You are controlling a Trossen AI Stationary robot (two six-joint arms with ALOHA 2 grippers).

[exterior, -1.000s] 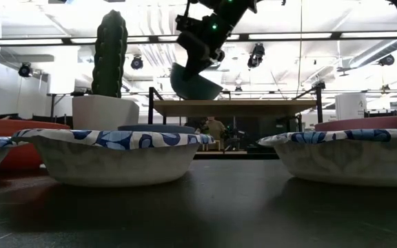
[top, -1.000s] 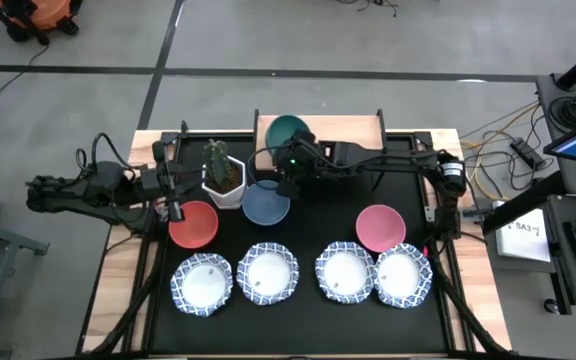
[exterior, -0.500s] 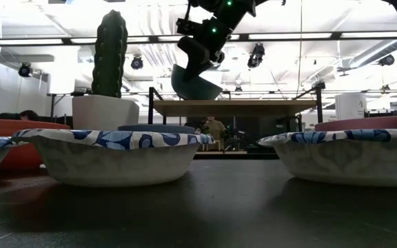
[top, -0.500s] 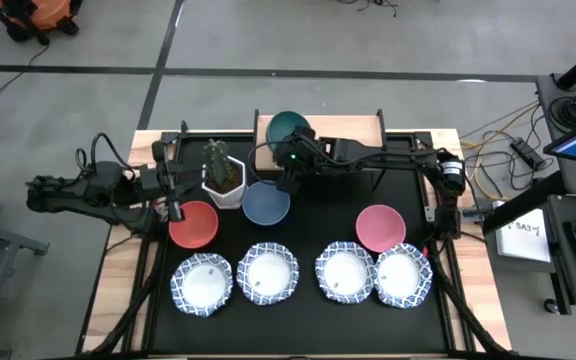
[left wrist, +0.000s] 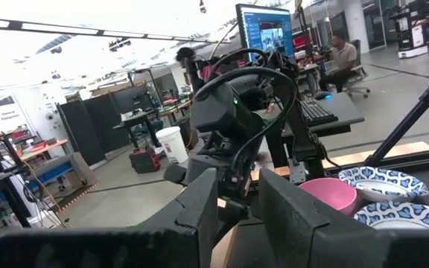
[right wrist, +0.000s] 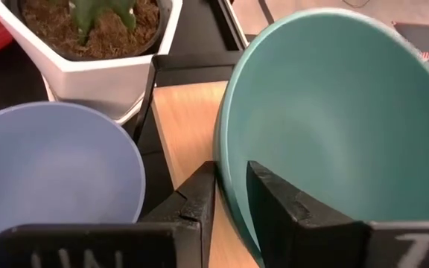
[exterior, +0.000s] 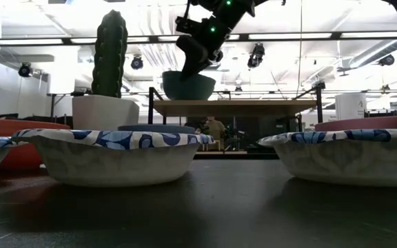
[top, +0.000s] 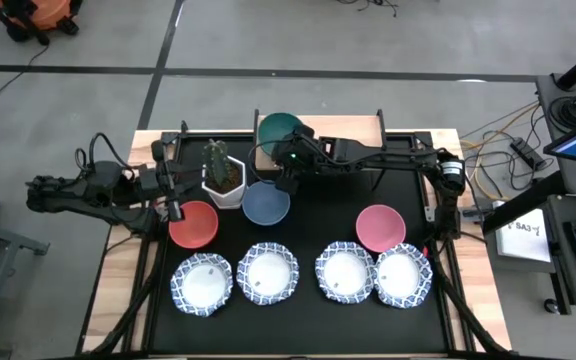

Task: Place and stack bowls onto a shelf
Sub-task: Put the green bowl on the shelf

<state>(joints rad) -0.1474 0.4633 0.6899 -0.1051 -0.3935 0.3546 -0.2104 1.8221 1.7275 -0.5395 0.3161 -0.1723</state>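
Observation:
The green bowl (top: 277, 130) sits upright on the left end of the light-wood shelf (top: 353, 130) at the table's far edge; in the low view the bowl (exterior: 188, 85) is level on the shelf top (exterior: 253, 107). My right gripper (top: 286, 158) is shut on its rim. My left gripper (top: 173, 188) waits at the table's left, just beyond the red bowl (top: 194, 223), its fingers (left wrist: 199, 212) a narrow gap apart and touching nothing. The blue bowl (top: 266, 203), the pink bowl (top: 380, 227) and several patterned bowls (top: 267, 272) rest on the black table. My right gripper (right wrist: 229, 195) pinches the green bowl's rim on its near side (right wrist: 228, 175), one finger (right wrist: 278, 201) inside the bowl and one (right wrist: 198, 195) outside. The fingers slant down from above and from the table's right. The bowl stands level with its base on the shelf's left end.
The white hexagonal cactus pot (top: 224, 178) stands just left of the shelf and beside the blue bowl (right wrist: 51, 171). The shelf's middle and right part (top: 358, 125) are bare wood. The patterned bowls line the near edge (exterior: 109, 155).
My right gripper moved slightly toward the table's left and down, turning the green bowl from tilted above the shelf to level. The bowl now stands on the shelf's left end, still gripped.

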